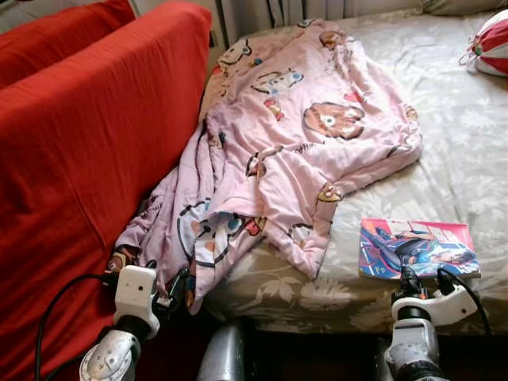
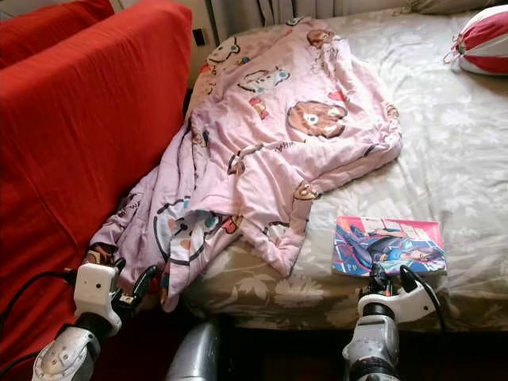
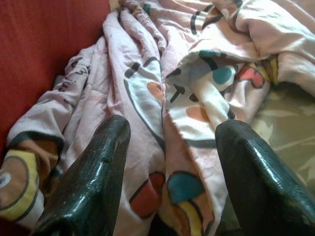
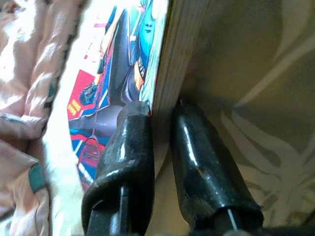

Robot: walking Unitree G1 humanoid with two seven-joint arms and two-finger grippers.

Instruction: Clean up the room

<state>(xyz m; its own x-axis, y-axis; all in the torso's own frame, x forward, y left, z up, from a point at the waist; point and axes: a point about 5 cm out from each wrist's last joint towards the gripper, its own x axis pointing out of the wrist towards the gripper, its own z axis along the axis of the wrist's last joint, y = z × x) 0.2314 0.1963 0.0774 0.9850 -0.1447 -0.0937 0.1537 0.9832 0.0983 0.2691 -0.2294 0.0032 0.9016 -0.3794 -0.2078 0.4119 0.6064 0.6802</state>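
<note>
Comic book (image 1: 419, 248) at bed (image 1: 468, 143) edge, right hand (image 4: 160, 123) clamped on its near edge; left hand (image 3: 170, 162) spread open before pink blanket (image 1: 294, 135); wrist view reveals page edges.

Blanket (image 1: 294, 143) on bed (image 1: 460, 151) — sofa (image 1: 79, 159) left, book (image 1: 418, 248) right.

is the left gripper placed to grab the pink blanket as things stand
Probably yes. The left gripper is open, its fingers astride a hanging fold of the pink blanket at the bed's edge, with nothing between them.
</note>
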